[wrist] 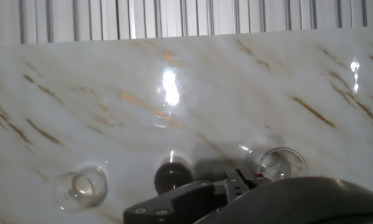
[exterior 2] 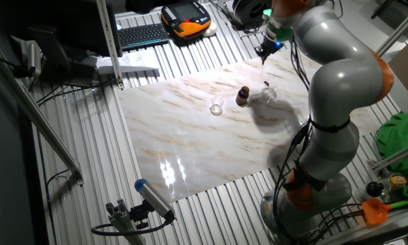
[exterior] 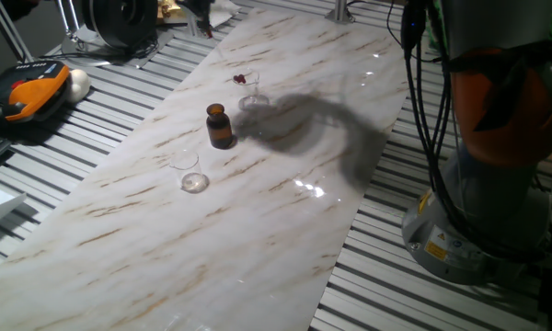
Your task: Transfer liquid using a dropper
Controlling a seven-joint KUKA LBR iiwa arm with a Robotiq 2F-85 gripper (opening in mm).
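Where the bottle stands: as the other fixed view shows it, the brown bottle (exterior 2: 242,96) is upright near the middle of the marble board (exterior 2: 190,150), and the gripper (exterior 2: 262,56) hangs high over the board's far edge, well apart from it
Glasses: one clear glass (exterior 2: 217,106) stands near the bottle on one side, a second clear glass (exterior 2: 269,94) just beside it on the other
Red bit: a small red thing (exterior: 242,79) sits at the rim of the second glass; it is too small to say what it is
Gripper fingers: they are together, though they look tiny from far off
Hand view: it looks down on the bottle's dark top (wrist: 172,177) with a glass (wrist: 84,188) on the left and a glass (wrist: 280,163) on the right, partly hidden by the hand
One fixed view: it shows the arm's base (exterior: 478,211) and a big shadow (exterior: 322,124) on the board next to the bottle (exterior: 219,125), and the gripper, small near the top edge
Other things: an orange and black control pad (exterior: 18,97) and a keyboard (exterior 2: 143,34) lie off the board, and a green cloth (exterior 2: 401,136) sits behind the arm
In the way: nothing on the board lies between the gripper and the bottle
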